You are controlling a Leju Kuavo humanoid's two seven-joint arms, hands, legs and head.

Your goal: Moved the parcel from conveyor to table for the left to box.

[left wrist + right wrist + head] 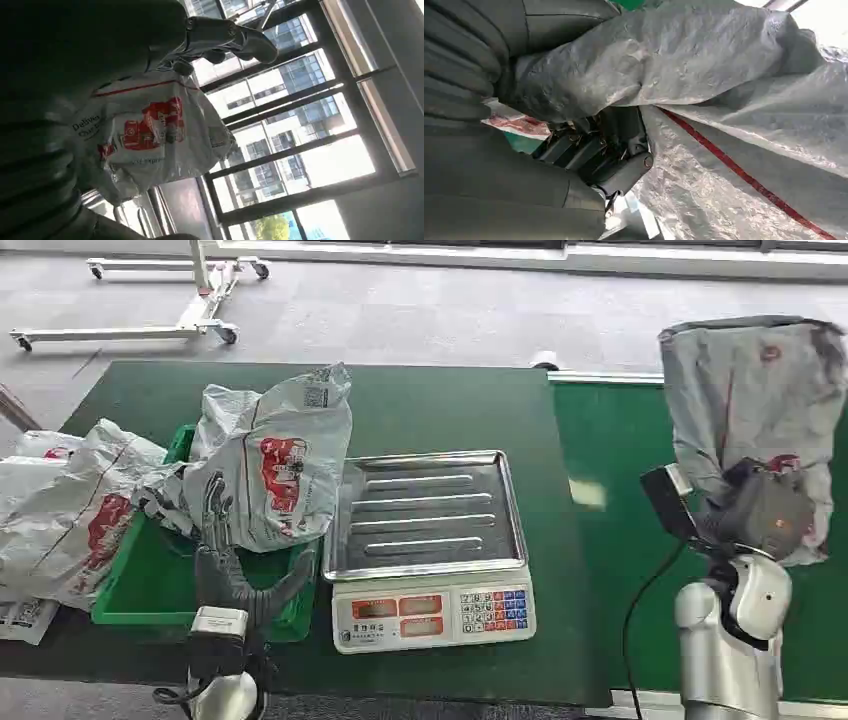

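Right hand (pixel 765 515) grips a grey parcel (pixel 750 400), held up over the green conveyor (pixel 610 490) at the desk's (pixel 440 400) right edge; fingers (pixel 589 155) closed into the crumpled plastic, bag draping over the hand. Left hand (pixel 235 560) sits low at the front-left, fingers spread apart, holding nothing, just beside a white bag w/ red print (pixel 275 465) lying on the green bin (pixel 150 585). More white bags (pixel 60 510) crowd the bin's left side. Scale w/ metal tray (pixel 430 540) stands mid-desk, between bin and conveyor.
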